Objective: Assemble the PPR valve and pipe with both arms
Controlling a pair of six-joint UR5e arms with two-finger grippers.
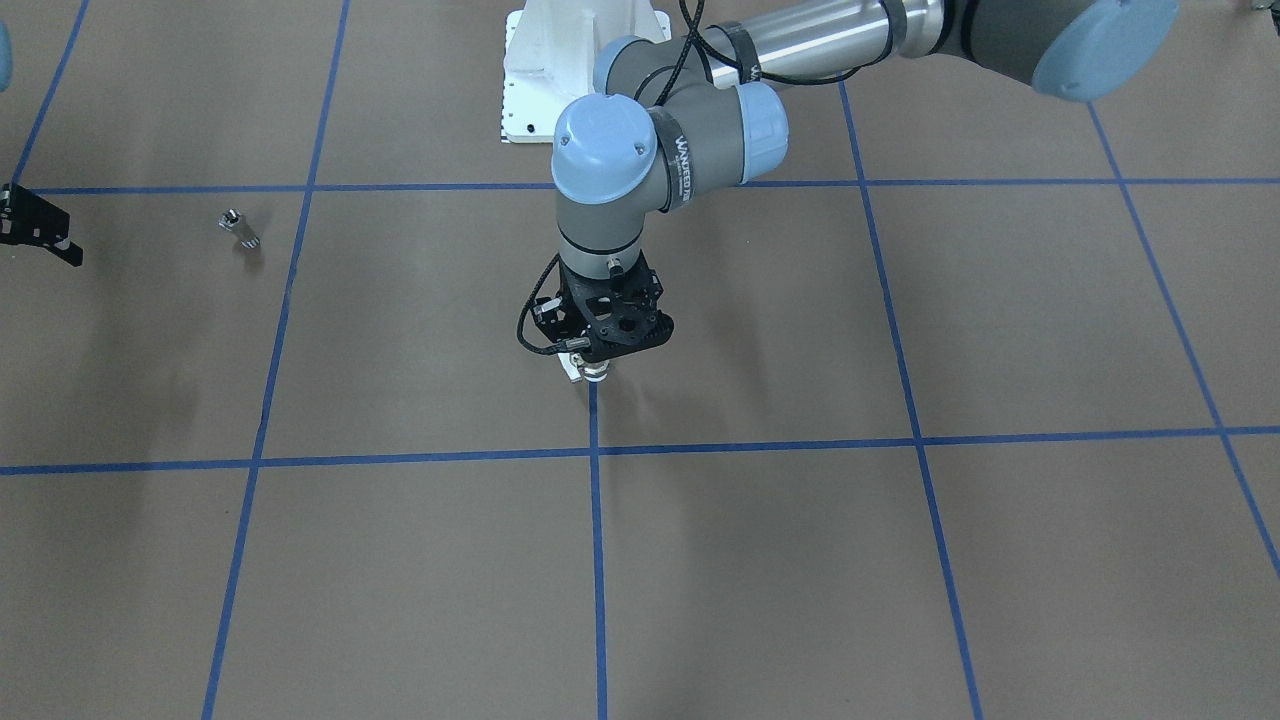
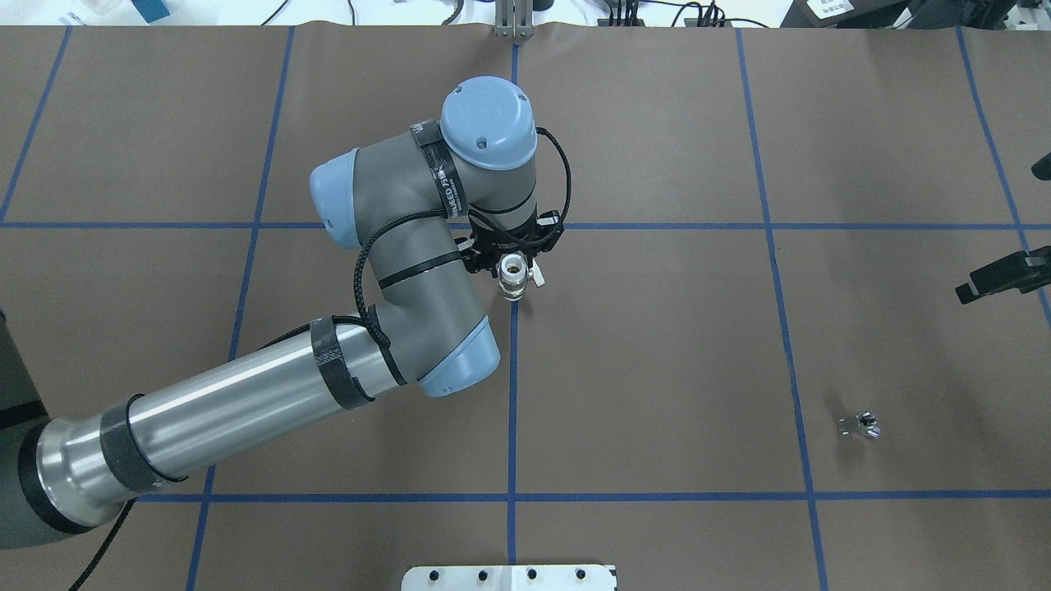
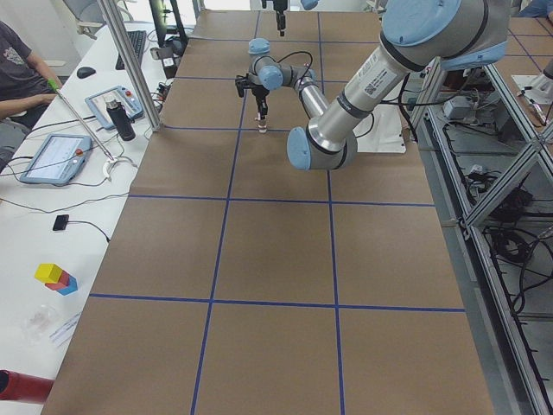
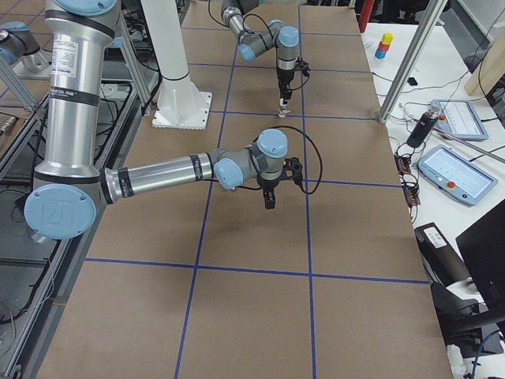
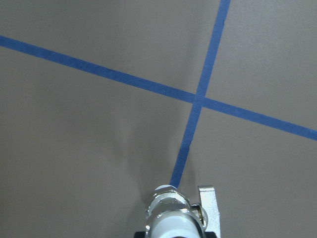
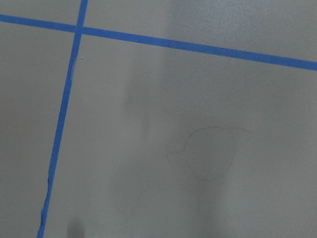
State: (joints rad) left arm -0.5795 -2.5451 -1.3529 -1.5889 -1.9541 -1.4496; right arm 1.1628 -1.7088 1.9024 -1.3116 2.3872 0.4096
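My left gripper (image 2: 513, 264) is letting go of the PPR valve (image 2: 514, 281). The valve stands upright on a blue tape line near the table's middle. The valve also shows in the front view (image 1: 585, 372) and in the left wrist view (image 5: 174, 214), its lower end on the table. The pipe (image 2: 858, 425) lies on the table at my right, also in the front view (image 1: 238, 228). My right gripper (image 2: 1008, 234) hangs above the table at the right edge, apart from the pipe. It looks open and empty. The right wrist view shows only bare table.
Blue tape lines (image 2: 512, 394) cross the brown table. The white base plate (image 2: 509, 577) sits at the near edge. The left arm's forearm (image 2: 238, 410) reaches over the left half. A side desk with tablets (image 3: 56, 156) and metal posts (image 3: 130, 60) border the far edge.
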